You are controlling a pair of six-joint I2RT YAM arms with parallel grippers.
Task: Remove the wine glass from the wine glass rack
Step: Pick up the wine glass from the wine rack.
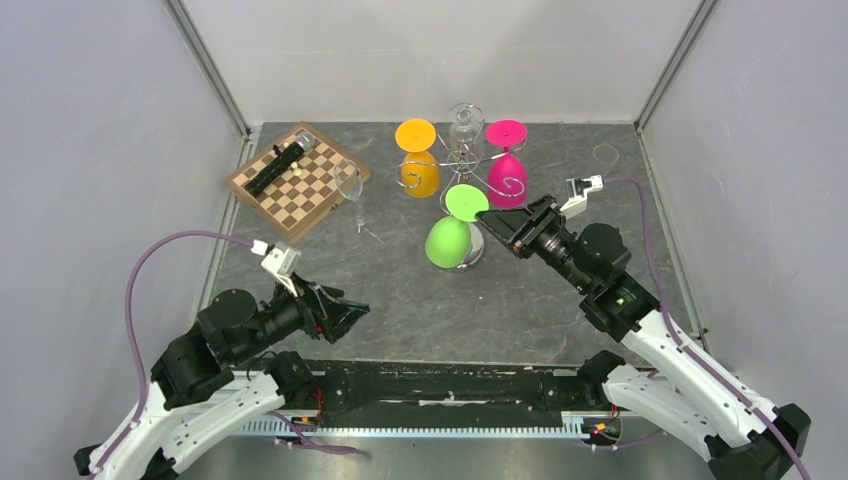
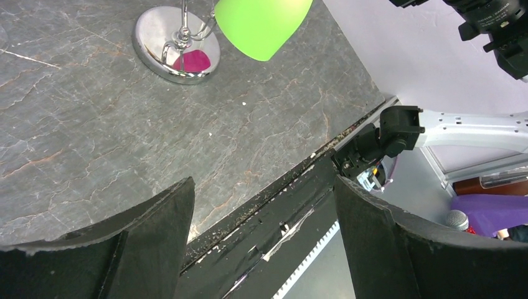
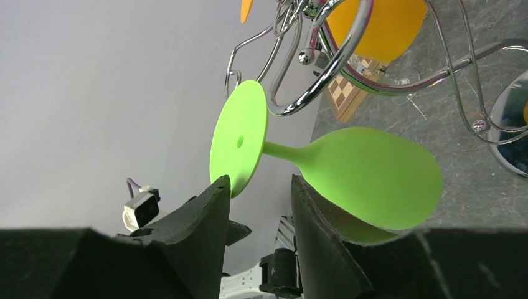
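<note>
Right wrist view: green wine glass [image 3: 367, 174] hangs inverted on wine glass rack [image 3: 336, 62]. Right claw [image 3: 259, 182] is part-open beneath its stem, not clamped. Left claw [image 2: 264, 184] is released above desk [image 2: 93, 124].

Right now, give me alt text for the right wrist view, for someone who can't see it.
A lime-green wine glass hangs by its foot from an arm of the chrome wine glass rack, its stem just beyond the open black fingers of the right gripper. An orange glass hangs behind.
</note>
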